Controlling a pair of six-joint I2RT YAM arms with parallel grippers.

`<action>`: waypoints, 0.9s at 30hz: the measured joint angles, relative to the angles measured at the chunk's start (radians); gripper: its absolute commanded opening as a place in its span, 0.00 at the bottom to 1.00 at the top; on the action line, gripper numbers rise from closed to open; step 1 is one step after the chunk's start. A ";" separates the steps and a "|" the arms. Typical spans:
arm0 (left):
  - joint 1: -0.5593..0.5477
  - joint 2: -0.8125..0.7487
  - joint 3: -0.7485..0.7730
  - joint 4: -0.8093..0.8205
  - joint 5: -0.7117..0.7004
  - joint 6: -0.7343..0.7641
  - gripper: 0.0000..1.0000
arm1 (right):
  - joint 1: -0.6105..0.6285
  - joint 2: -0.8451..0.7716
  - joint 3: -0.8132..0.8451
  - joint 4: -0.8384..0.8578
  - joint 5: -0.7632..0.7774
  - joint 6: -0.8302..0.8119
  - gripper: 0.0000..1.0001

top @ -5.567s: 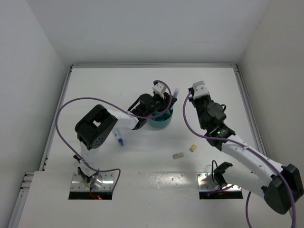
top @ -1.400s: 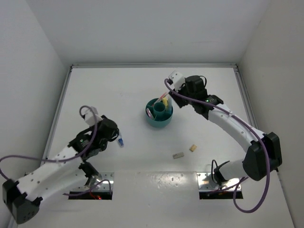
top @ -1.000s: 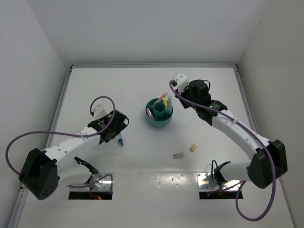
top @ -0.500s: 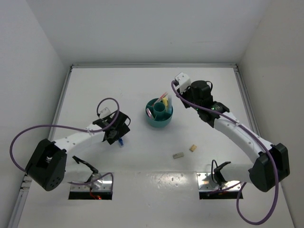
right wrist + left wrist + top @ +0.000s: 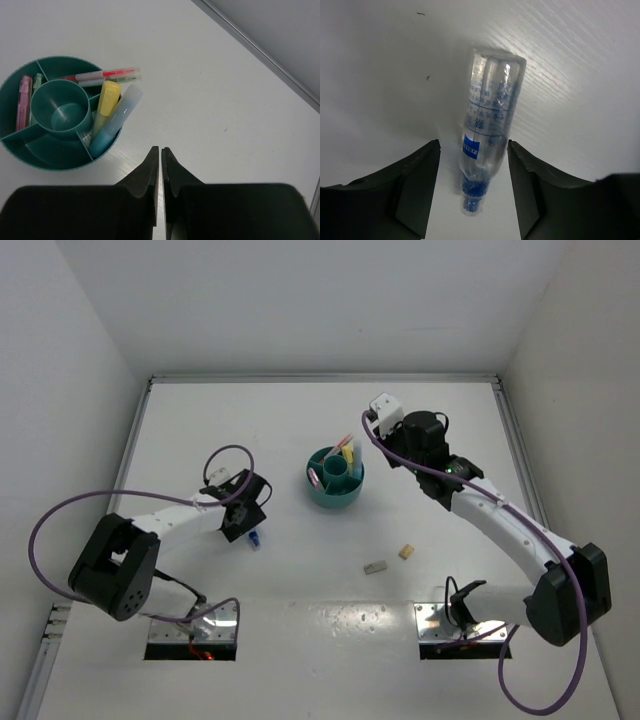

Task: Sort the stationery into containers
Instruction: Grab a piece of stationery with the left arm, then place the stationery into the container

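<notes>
Nearest the arm bases, a small grey block (image 5: 375, 567) and a small tan block (image 5: 406, 552) lie close together but apart on the white table (image 5: 300, 420), in front of and to the right of the organiser. To the left, the blue marker (image 5: 487, 135) lies flat on the table. It has a clear barrel printed with blue characters, a blue label band, a blue end and a squarish transparent cap. The left gripper (image 5: 472, 150) is spread wide and straddles this marker, one dark finger (image 5: 415, 190) on each side. A strip of table shows between the marker and the left finger; contact on the other side cannot be told. Farther back, near the table's middle, stands the round teal organiser (image 5: 30, 145), a centre cup ringed by wedge compartments. A pink marker (image 5: 23, 100) stands in its left compartment with a pale green item beside it. On the right side, a yellow marker (image 5: 107, 102) and a pale blue marker (image 5: 115, 120) lean over the rim. A pink pen (image 5: 100, 74) and a green pen (image 5: 112, 79) lie across the far wedge and jut past the rim. The right gripper (image 5: 160, 152), fingers pressed together and holding nothing, hangs to the right of the organiser, clear of it.
</notes>
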 measured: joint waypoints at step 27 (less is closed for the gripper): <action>0.084 -0.185 0.253 0.189 0.523 0.103 0.00 | 0.000 -0.031 -0.018 0.024 0.006 -0.001 0.05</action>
